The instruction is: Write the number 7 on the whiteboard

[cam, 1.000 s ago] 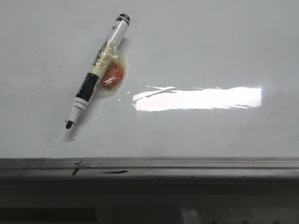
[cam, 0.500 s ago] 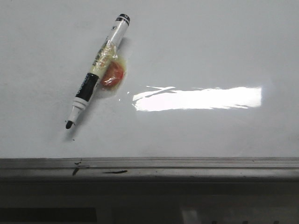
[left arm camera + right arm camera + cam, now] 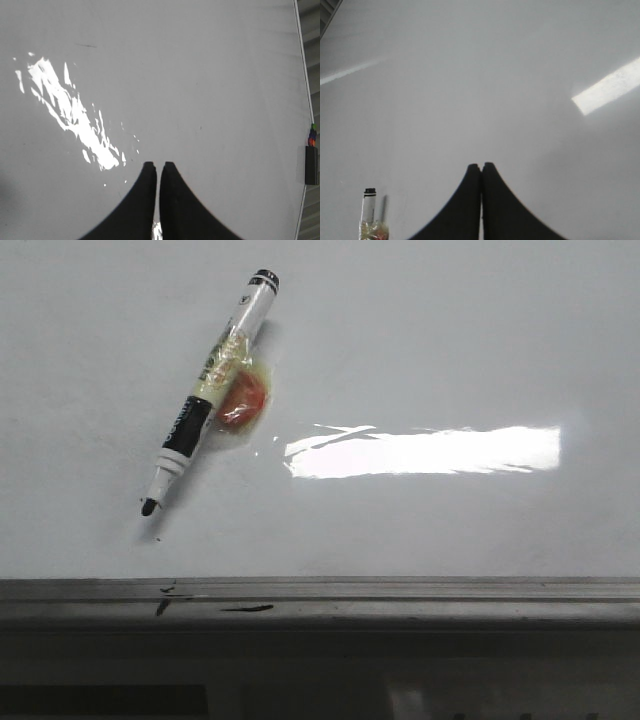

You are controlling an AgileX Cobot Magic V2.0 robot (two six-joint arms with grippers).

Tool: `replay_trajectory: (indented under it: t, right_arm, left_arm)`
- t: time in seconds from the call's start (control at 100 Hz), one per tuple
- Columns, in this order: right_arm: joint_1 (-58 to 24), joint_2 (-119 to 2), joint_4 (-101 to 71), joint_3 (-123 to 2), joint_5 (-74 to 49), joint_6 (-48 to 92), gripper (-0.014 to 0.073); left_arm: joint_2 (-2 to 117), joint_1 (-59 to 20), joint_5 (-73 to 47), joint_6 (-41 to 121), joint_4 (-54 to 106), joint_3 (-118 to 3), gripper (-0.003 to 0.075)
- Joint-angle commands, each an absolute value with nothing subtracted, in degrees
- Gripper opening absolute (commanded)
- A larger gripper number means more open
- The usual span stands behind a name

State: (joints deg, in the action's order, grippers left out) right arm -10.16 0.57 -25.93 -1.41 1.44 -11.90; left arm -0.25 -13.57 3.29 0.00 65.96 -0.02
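The whiteboard (image 3: 450, 340) fills the front view, glossy white, with a grey edge rail (image 3: 400, 590) along its near side. No number 7 shows on it in any view. A black and white marker (image 3: 210, 380) lies uncapped on the board at the left, tip toward the rail, with a red lump (image 3: 242, 400) taped to its barrel. Neither gripper shows in the front view. My left gripper (image 3: 159, 165) is shut and empty over bare board. My right gripper (image 3: 481, 165) is shut and empty over bare board; the marker's end (image 3: 369, 200) shows off to one side of it.
Small black smudges (image 3: 245, 608) sit on the rail below the marker tip. A bright light glare (image 3: 420, 452) lies across the board. In the left wrist view the board's edge (image 3: 303, 100) shows, with a small dark box (image 3: 312, 165) beyond it.
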Motion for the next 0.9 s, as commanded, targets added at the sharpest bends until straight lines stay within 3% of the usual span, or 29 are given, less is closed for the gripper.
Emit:
replay_trajectory:
  t: [0.0,0.19,0.3,0.53,0.66,0.74,0.83,0.89]
  right_arm:
    - [-9.84,1.45,-25.87,-4.46,4.71,-11.53,-0.0043]
    - [-9.84,1.45,-20.35,-9.09,-5.12,-11.53,-0.0043]
    - [-9.84,0.84,-18.06,-14.69,-14.60,-9.45,-0.0043]
    - [-9.84,-8.30,-17.96,-28.87,-33.32,16.46,-0.0043]
    - [-9.84,-14.56,-17.96,-34.75,-38.51,19.19,-0.0043]
    - [-9.84,-17.33,-17.96,-36.40,-38.56,19.19,-0.0042]
    - [-9.84,-18.54,-18.48,-36.83,-38.30,19.19,-0.0027]
    - [-9.84,-18.54,-19.10,-36.83,-38.30,19.19,0.0032]
  left_arm:
    - [-1.93,-13.60,5.52,-0.56,66.21,1.16,-0.0020]
    - [-1.93,-13.60,6.07,-0.56,66.97,0.82,-0.0020]
    - [-1.79,-13.60,2.01,-0.35,58.90,-1.48,-0.0020]
    - [8.06,-13.60,-17.05,0.00,28.89,-15.44,-0.0020]
    - [19.06,-13.60,-29.35,0.35,18.27,-25.19,-0.0006]
    - [25.97,-13.60,-33.57,4.75,18.99,-29.64,0.0084]
    - [33.21,-13.60,-36.85,11.68,23.34,-33.57,0.0263]
    - [37.03,-13.60,-38.83,15.25,26.78,-35.32,0.0371]
